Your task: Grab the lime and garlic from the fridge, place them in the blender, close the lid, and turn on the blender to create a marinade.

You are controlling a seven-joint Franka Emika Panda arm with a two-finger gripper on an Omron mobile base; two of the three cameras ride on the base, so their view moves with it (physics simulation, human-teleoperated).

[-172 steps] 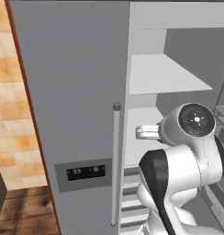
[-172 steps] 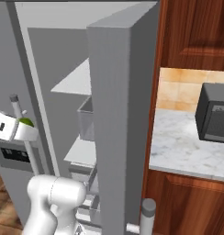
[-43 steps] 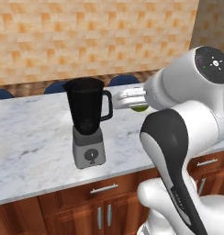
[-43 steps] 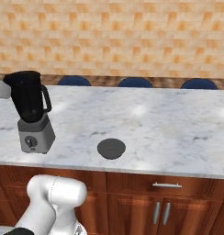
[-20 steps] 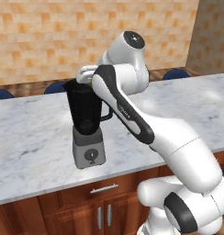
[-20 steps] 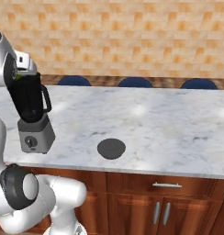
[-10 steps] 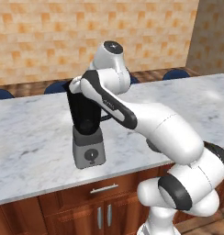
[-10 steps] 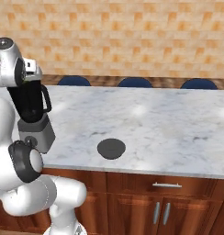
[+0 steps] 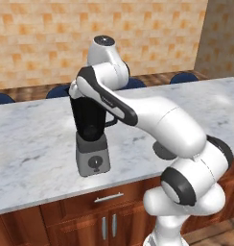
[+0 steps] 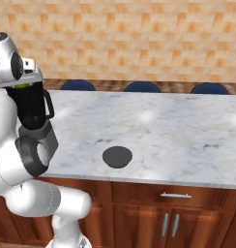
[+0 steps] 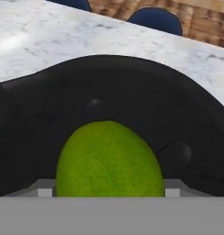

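In the hand view the hand (image 11: 109,193) grips a green lime (image 11: 109,160) between its tips, right over the open black mouth of the blender (image 11: 109,87). The blender (image 9: 91,129) stands on its grey base near the front of the marble counter (image 9: 32,144), with the arm bent over its top. Its lid (image 10: 117,156) lies flat on the counter (image 10: 187,140) well to the blender's right, and blue chair backs (image 10: 142,87) line the far edge.
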